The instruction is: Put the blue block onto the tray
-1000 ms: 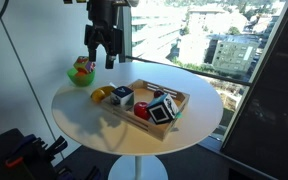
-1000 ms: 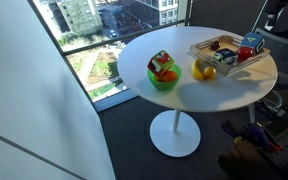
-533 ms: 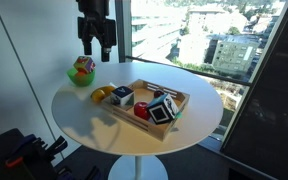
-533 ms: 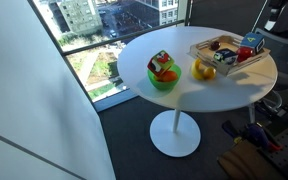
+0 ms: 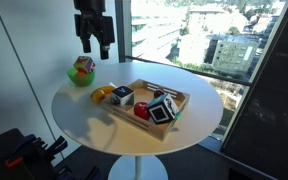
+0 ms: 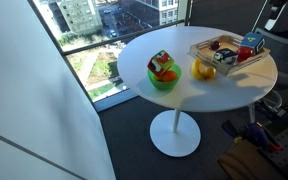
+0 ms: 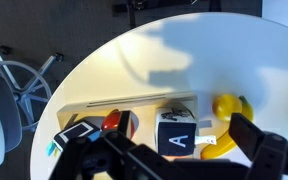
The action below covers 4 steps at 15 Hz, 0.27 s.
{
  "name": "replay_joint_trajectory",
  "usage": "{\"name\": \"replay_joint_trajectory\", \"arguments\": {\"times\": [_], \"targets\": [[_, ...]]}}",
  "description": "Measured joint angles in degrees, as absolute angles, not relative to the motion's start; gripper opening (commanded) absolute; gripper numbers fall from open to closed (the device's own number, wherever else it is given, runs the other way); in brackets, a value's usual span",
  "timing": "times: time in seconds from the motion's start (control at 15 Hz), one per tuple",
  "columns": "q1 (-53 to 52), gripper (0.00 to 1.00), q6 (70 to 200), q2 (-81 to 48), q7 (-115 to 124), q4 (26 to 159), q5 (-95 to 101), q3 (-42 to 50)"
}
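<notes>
The blue block lies inside the light wooden tray on the round white table, with its black-and-white patterned face up. It also shows in an exterior view and at the lower left of the wrist view. The tray shows there too. My gripper hangs open and empty, high above the table's far side near the green bowl. In the wrist view its fingers frame the bottom edge with nothing between them.
The tray also holds a white-and-black cube with a dark "A" face and a red object. A banana lies beside the tray. A green bowl holds a colourful cube. A window runs behind the table.
My gripper has risen and drifted away from the tray toward the bowl side, staying open. The objects on the table have not moved.
</notes>
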<state>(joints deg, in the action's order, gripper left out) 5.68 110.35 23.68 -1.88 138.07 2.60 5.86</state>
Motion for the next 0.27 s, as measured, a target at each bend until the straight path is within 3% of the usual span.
{"name": "replay_joint_trajectory", "arguments": {"times": [0.27], "targets": [[5.68, 1.0, 110.35, 23.46, -1.88, 138.07, 2.6, 5.86]]}}
